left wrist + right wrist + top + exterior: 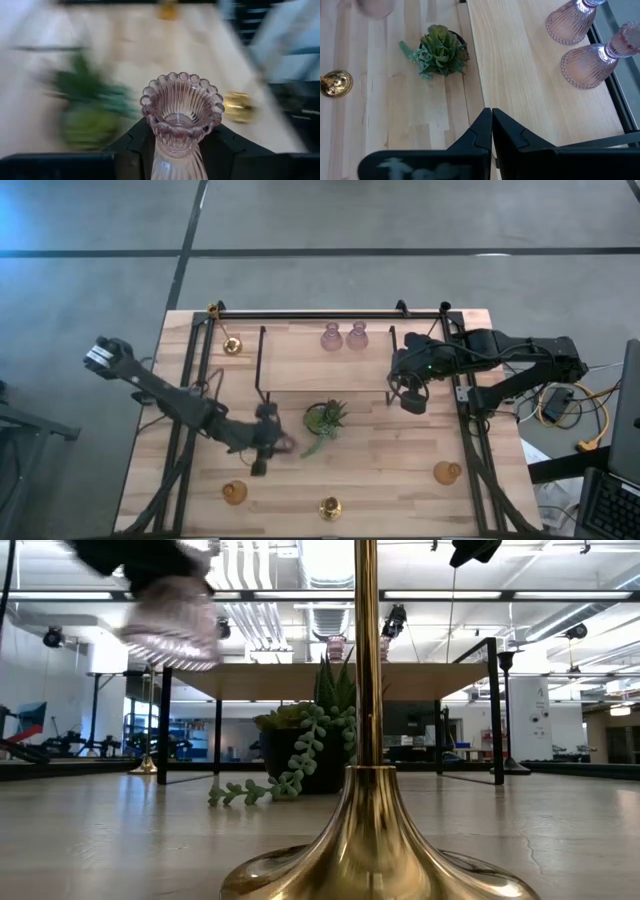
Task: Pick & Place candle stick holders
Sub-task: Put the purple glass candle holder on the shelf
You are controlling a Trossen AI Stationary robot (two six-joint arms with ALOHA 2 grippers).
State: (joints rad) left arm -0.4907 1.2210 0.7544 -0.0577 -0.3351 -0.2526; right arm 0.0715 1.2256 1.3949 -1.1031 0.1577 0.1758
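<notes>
My left gripper (268,444) is shut on a pale pink ribbed glass holder (182,107), lifted above the table left of the potted plant (325,418); the low view shows the holder (170,628) high in the air. My right gripper (491,117) is shut and empty above the right end of the raised wooden shelf (300,365). Two more pink holders (331,336) (357,335) stand on their bases on the shelf's far side. Two amber holders (235,492) (447,472) and a brass one (330,507) stand near the front edge. Another brass one (232,345) stands at the far left. My left gripper pinches the pink holder's narrow neck just below its beaded cup (172,147) between its two fingers (134,145). The fingers come from the table's left, slanting down, and lie along the holder, whose cup faces back toward the wrist camera. The holder is tilted and lifted clear of the table.
The shelf rests on a black metal frame (262,370) with uprights and a far rail (330,313). The near brass holder fills the foreground of the low view (368,740). Bare table lies between the plant and the right amber holder. Cables lie off the table's right side (570,410).
</notes>
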